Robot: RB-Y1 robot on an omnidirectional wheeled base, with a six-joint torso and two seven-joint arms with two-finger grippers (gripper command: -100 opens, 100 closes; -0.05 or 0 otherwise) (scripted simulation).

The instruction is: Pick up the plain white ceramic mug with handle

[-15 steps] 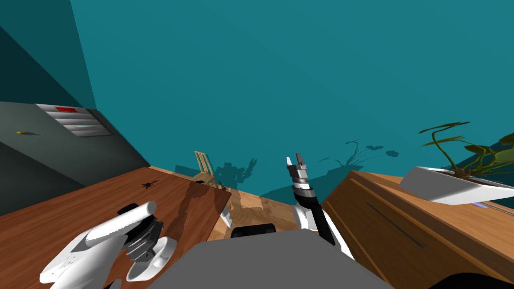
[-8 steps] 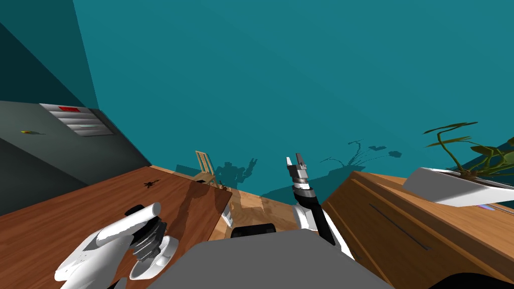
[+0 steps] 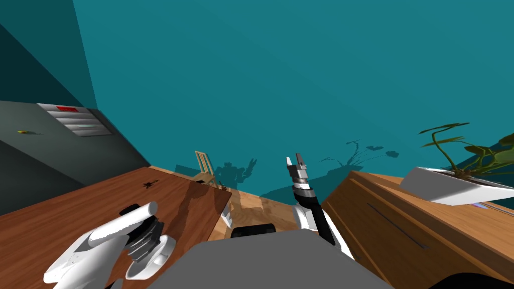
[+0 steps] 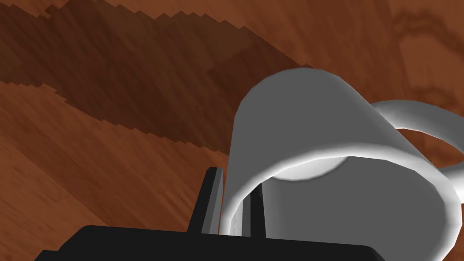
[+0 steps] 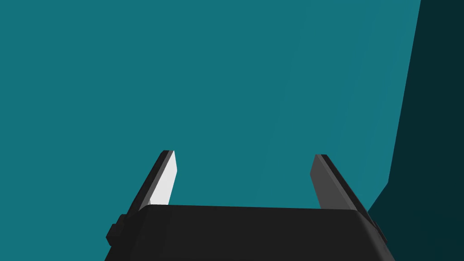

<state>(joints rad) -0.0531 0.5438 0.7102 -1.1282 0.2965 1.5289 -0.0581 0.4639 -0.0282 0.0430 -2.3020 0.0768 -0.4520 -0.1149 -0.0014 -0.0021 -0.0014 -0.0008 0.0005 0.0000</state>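
Above the brown worktop [image 4: 90, 136]: grips the white mug [image 4: 317, 136] with the left end effector [image 4: 233, 190], clenched on the wall at the rim, one of the fingers [image 4: 213, 195] outside, the other inside. Points the mug's long axis straight away from the end effector, handle [image 4: 408, 111] on the right flank in the left wrist view. Cannot tell contact between base and worktop. Shows the right end effector [image 5: 243, 156] released, well apart, clearly the farther one.

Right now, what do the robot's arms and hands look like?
Left arm: white, rounded shells, dark ribbed wrist. Right arm: white with a black forearm and grey banded wrist. The left hand and right hand are each a black box with two thin grey blade fingers.
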